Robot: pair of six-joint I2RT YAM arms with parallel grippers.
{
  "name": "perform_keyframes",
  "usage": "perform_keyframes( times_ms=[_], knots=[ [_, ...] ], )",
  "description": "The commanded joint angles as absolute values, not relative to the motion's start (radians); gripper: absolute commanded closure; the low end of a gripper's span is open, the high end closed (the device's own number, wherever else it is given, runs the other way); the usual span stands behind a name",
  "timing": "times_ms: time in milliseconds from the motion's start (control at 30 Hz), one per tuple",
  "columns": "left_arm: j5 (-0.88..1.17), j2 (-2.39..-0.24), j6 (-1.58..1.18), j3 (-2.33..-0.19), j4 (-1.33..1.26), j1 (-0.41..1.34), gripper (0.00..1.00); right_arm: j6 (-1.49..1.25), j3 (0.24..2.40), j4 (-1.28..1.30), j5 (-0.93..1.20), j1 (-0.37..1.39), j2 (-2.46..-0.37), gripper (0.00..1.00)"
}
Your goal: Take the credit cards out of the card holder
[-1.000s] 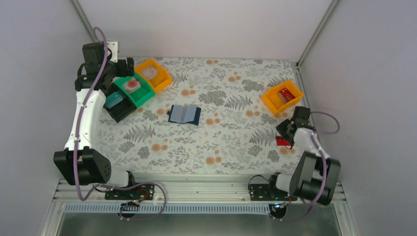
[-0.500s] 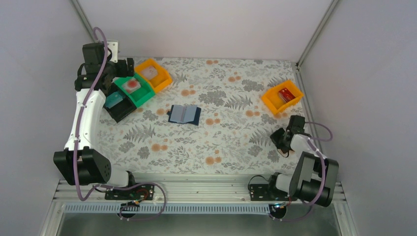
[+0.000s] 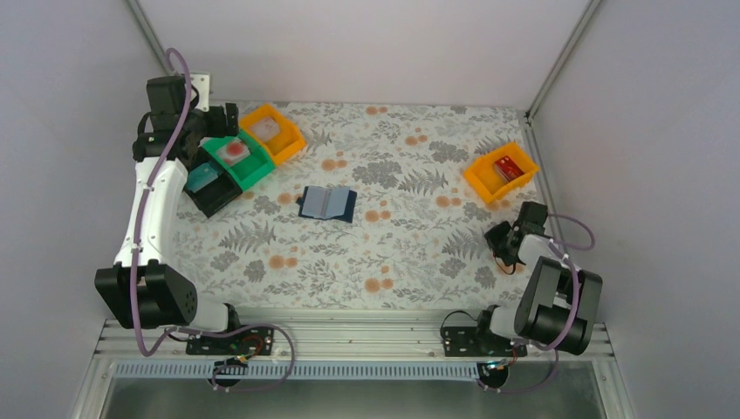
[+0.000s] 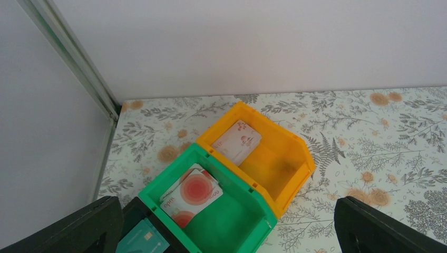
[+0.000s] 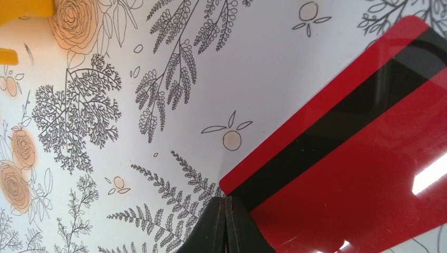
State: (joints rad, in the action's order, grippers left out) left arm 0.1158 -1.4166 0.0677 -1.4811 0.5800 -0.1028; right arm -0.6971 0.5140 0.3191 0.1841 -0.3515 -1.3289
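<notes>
Red credit card [image 5: 358, 174], right of the wrist view, reads to me as glossy plastic with glare streaks; its black stripe is duller. Orange bin [image 4: 269, 158] and green bin [image 4: 237, 226]: smooth moulded plastic, slight sheen. Floral table cover [image 3: 410, 236]: smooth, matt. Bottom rail [image 3: 349, 336]: ribbed bare metal.

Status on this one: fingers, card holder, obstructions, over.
Left fingers open near green bin. Right fingers shut at red card's corner, hold unclear. Card holder open mid-table, nothing on it.

Pale card [image 4: 238, 141] in orange bin [image 4: 295, 161] beside green bin [image 4: 234, 227].

Lab — white booth walls [image 3: 366, 48], alu rail [image 3: 349, 336]
</notes>
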Motion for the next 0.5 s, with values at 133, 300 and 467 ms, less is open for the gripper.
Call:
perform_keyframes(
  times_ms=[133,300,467],
  knots=[
    [0.113,-1.425,0.079,-1.505,0.592,-0.106,0.0,-0.669,0.49,0.439,0.126,-0.379,-1.32,0.96],
    [0.062,-1.433,0.1,-1.51,0.595,-0.106,0.0,-0.747,0.492,0.444,0.148,-0.372,-1.268,0.96],
    [-0.009,-1.441,0.137,-1.533,0.633,-0.107,0.0,-0.8,0.487,0.46,0.128,-0.328,-1.167,0.96]
  ],
)
